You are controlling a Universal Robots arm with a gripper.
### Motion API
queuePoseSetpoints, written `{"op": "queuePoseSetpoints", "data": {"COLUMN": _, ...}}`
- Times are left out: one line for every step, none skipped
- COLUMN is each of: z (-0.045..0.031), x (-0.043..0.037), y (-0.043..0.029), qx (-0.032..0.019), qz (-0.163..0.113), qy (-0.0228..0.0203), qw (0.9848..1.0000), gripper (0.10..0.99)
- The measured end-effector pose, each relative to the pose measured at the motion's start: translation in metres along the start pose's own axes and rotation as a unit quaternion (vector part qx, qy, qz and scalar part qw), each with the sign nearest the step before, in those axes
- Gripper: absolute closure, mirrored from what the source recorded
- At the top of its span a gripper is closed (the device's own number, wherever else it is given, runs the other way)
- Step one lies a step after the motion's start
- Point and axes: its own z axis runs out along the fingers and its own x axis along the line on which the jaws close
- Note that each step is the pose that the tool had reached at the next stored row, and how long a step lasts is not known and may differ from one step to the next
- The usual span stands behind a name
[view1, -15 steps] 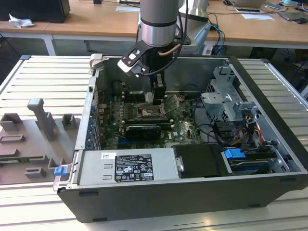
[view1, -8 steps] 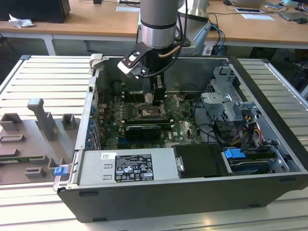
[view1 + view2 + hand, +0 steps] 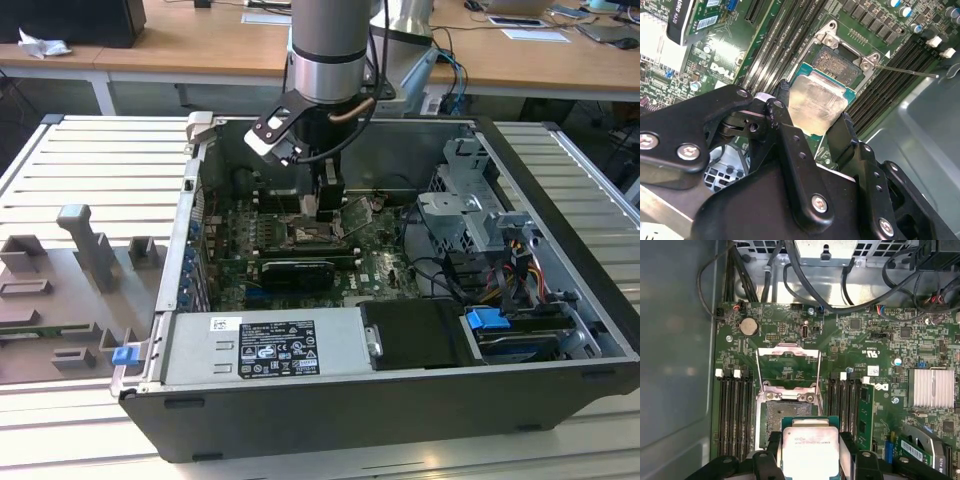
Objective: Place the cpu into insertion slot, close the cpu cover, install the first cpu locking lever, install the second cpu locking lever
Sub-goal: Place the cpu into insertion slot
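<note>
While the arm reaches down from the top of the exterior view into an open computer case (image 3: 560, 210) lying on a slatted metal table (image 3: 70, 150), its gripper (image 3: 322, 205) hangs just above the insertion slot (image 3: 308, 233) on the green motherboard (image 3: 385, 265). A silver power supply (image 3: 265, 345) lines the case's near wall and a grey drive cage (image 3: 470, 200) sits toward the exterior view's right. In the second wrist view the gripper (image 3: 814, 106) has its two black fingers (image 3: 790, 145) drawn in against opposite edges of the cpu (image 3: 817, 100), holding it with its pale metal face toward the camera. The insertion slot (image 3: 837, 62) lies just beyond it, dark centre exposed, and the long black memory slots (image 3: 785, 45) run alongside. The chip is off to one side of the socket rather than seated in it. In the first wrist view the cpu (image 3: 810, 450) sits clamped between the fingers (image 3: 849, 455), its green edge overlapping the near side of the insertion slot (image 3: 785, 412); whether the two touch I cannot tell. The cpu cover (image 3: 788, 362) is swung open, away from the socket. A coin cell battery (image 3: 748, 326) and a finned heatsink (image 3: 932, 387) sit elsewhere on the board.
</note>
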Motion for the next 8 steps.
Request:
{"op": "queuePoseSetpoints", "data": {"z": 0.0011, "x": 0.0000, "y": 0.0000, "qx": -0.0001, "qz": 0.000, "qy": -0.0018, "qw": 1.0000, "gripper": 0.545}}
{"op": "queuePoseSetpoints", "data": {"z": 0.0025, "x": -0.0001, "y": -0.0002, "qx": -0.0004, "qz": 0.000, "qy": -0.0039, "qw": 1.0000, "gripper": 0.545}}
{"op": "queuePoseSetpoints", "data": {"z": 0.0039, "x": -0.0001, "y": -0.0002, "qx": -0.0004, "qz": 0.000, "qy": -0.0055, "qw": 1.0000, "gripper": 0.545}}
{"op": "queuePoseSetpoints", "data": {"z": 0.0049, "x": -0.0001, "y": -0.0003, "qx": -0.0011, "qz": 0.001, "qy": -0.0057, "qw": 1.0000, "gripper": 0.545}}
{"op": "queuePoseSetpoints", "data": {"z": 0.0059, "x": -0.0001, "y": -0.0003, "qx": -0.0013, "qz": 0.002, "qy": -0.0053, "qw": 1.0000, "gripper": 0.545}}
{"op": "queuePoseSetpoints", "data": {"z": 0.0067, "x": -0.0001, "y": -0.0004, "qx": -0.0013, "qz": 0.003, "qy": -0.0048, "qw": 1.0000, "gripper": 0.545}}
{"op": "queuePoseSetpoints", "data": {"z": 0.0078, "x": -0.0001, "y": -0.0005, "qx": -0.0014, "qz": 0.005, "qy": -0.0042, "qw": 1.0000, "gripper": 0.545}}
{"op": "queuePoseSetpoints", "data": {"z": 0.0089, "x": -0.0001, "y": -0.0005, "qx": -0.0014, "qz": 0.005, "qy": -0.0038, "qw": 1.0000, "gripper": 0.545}}
